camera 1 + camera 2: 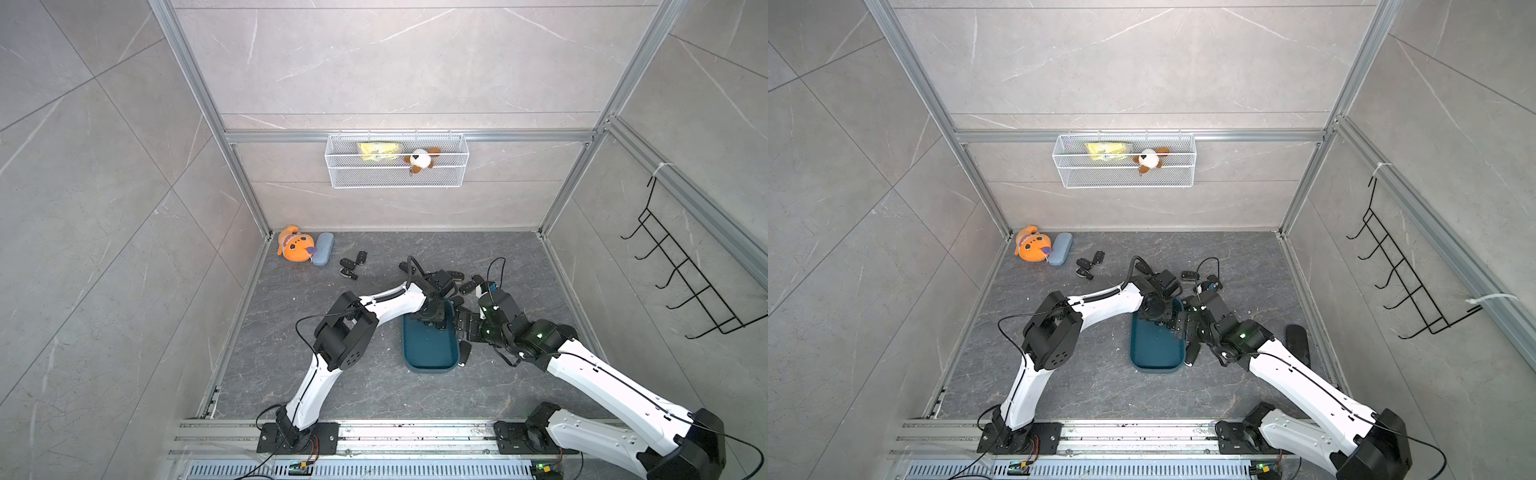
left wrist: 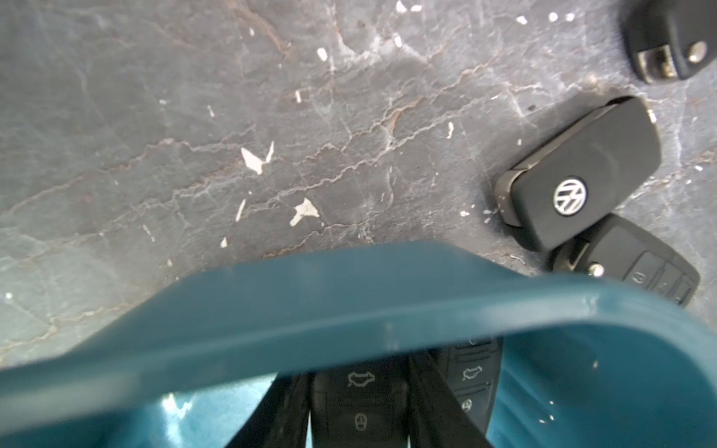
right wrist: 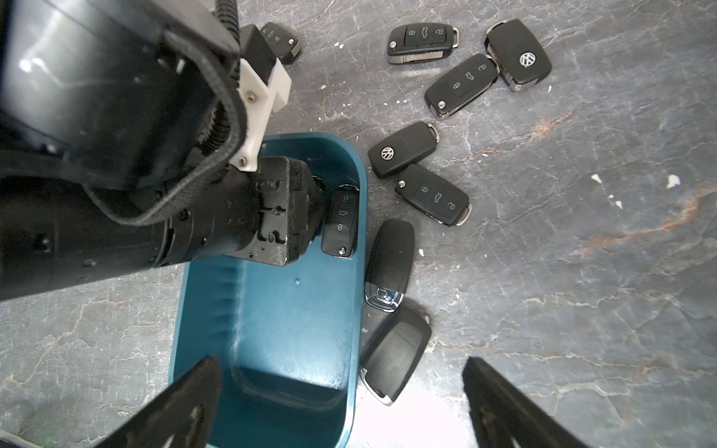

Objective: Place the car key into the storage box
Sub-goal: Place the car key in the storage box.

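The dark teal plastic storage box (image 1: 430, 353), rectangular with rounded corners and shallow walls, lies on the dark grey marbled bench (image 1: 365, 395), just right of the middle of the frame and in its lower half in a top view. The left tool (image 2: 359, 384) reaches down into the box's far end (the end nearer the top of the frame in both top views).

In the left wrist view a black car key (image 2: 361, 421) with white button icons sits between the tool's two black fingers (image 2: 287, 415), inside the box and below its rim. The fingers stand close against both sides of the key, but whether they press on it cannot be told. A second black key fob (image 3: 340, 221) lies flat on the box floor just beside that tool, along the wall.

The right tool (image 3: 341, 362) hangs over the box's right side, its fingers spread wide and gripping nothing.

A scatter of loose black fobs (image 3: 434, 194) lies on the bench outside the box, and two smooth ones (image 3: 388, 263) lie right against its wall. Left of centre in a top view are three more fobs (image 1: 353, 264), near a pale blue oblong case (image 1: 323, 248) and an orange plush toy (image 1: 293, 245). A white wire-mesh basket (image 1: 397, 174) hangs on the back wall, upper centre.
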Motion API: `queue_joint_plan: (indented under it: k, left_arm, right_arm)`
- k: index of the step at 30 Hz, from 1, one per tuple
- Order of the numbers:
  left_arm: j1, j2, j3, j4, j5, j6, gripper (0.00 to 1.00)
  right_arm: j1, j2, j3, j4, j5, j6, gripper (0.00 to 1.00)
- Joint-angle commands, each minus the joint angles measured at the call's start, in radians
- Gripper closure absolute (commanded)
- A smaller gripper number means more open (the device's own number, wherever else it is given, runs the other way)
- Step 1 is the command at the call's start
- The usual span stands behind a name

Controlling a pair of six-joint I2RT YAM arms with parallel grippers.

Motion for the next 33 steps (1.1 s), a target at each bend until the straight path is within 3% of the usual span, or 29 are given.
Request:
queue_joint_plan:
  k: [1,17,25,33]
  left_arm:
    - [-0.001,-0.010,0.021,0.000,0.025,0.000,0.56]
    - [-0.002,-0.098,-0.032,-0.005,0.013,-0.009,0.48]
    - [-0.001,-0.190,-0.063,-0.024,-0.008,0.007,0.34]
    - [0.004,-0.315,-0.108,-0.047,-0.037,0.043,0.14]
  right_arm:
    - [-0.002,-0.001,-0.009,-0.022,0.022,0.012,0.00]
    - [-0.003,-0.005,-0.005,-0.022,0.084,-0.001,0.00]
    - [-0.024,0.049,0.038,-0.025,0.143,-0.056,0.00]
    - [-0.086,0.176,0.063,0.012,0.112,-0.093,0.10]
